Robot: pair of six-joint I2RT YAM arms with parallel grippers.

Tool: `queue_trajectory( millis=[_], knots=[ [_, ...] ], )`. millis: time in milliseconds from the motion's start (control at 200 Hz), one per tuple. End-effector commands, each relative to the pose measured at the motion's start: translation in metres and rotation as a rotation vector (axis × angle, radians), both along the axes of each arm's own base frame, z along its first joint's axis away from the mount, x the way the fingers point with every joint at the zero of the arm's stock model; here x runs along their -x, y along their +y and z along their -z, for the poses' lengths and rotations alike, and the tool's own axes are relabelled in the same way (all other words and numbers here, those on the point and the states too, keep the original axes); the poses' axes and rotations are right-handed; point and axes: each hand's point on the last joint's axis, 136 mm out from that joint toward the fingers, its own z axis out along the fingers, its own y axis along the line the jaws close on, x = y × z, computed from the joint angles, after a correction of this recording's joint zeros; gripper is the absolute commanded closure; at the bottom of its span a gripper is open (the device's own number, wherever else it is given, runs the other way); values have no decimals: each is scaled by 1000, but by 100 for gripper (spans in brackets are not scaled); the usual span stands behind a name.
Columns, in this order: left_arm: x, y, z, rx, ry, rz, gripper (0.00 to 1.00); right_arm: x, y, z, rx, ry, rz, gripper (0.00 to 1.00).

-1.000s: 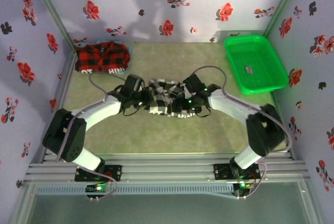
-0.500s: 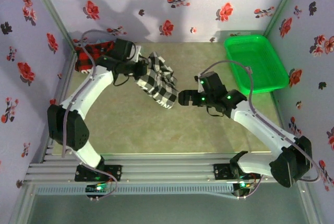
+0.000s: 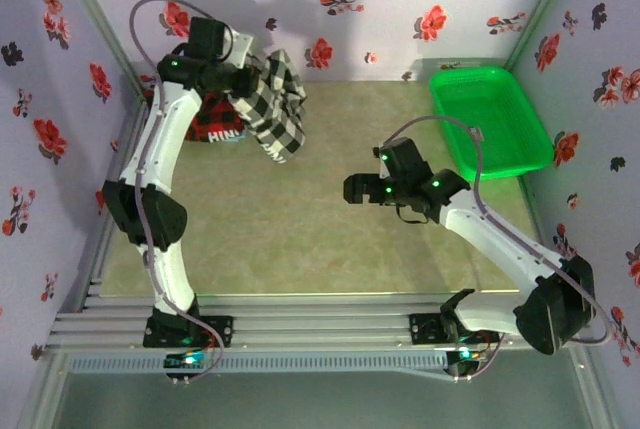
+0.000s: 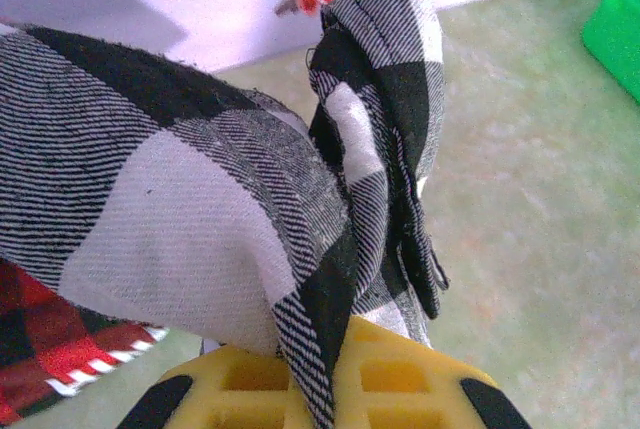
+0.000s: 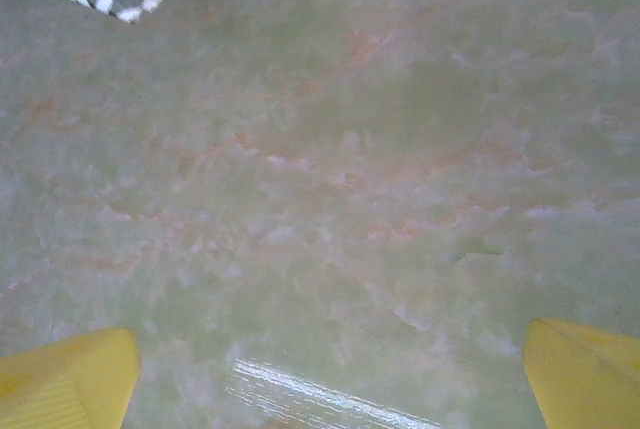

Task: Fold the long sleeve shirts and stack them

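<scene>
Since a second ago the left hand (image 3: 240,81) has carried the checked shirt (image 3: 272,109) from the middle of the desk (image 3: 300,249) to the far left corner, where it hangs bunched above the red shirt (image 3: 218,127). That hand is clamped on the cloth. The right hand (image 3: 352,189) gapes wide and empty over bare desk. Stacking seems to be in hand. The next move probably calls for lowering the checked shirt squarely onto the red one, then letting go.

Left arm (image 3: 157,144) stretched up and far forward, left gripper (image 3: 244,82) pinched tight on the checked shirt (image 3: 273,109) draping from the claw, while the right arm (image 3: 492,236) reaches inward, right gripper (image 3: 351,189) spread wide, yellow fingers (image 5: 70,381) apart
</scene>
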Motion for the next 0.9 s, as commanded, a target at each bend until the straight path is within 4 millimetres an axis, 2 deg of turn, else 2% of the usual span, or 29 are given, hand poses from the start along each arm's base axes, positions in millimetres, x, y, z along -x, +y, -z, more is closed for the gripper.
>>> queue_trajectory(
  millis=[0,325,345,465,655,895],
  knots=[
    [-18,9,-21,23,-60,18,100,-8,-2,-6,9,2,31,1],
    [-61,49,-43,80,-152,-77,100,-15,4,4,20,24,35,1],
    [-66,52,-50,89,-181,-83,100,-15,4,5,20,26,35,1],
    [-77,70,-53,113,-206,-117,100,-17,6,10,22,38,35,1],
    [-93,93,-41,119,-206,-158,100,-20,11,17,15,58,32,1],
    [-113,134,-16,107,-199,-234,100,-23,18,25,4,85,23,1]
  ],
)
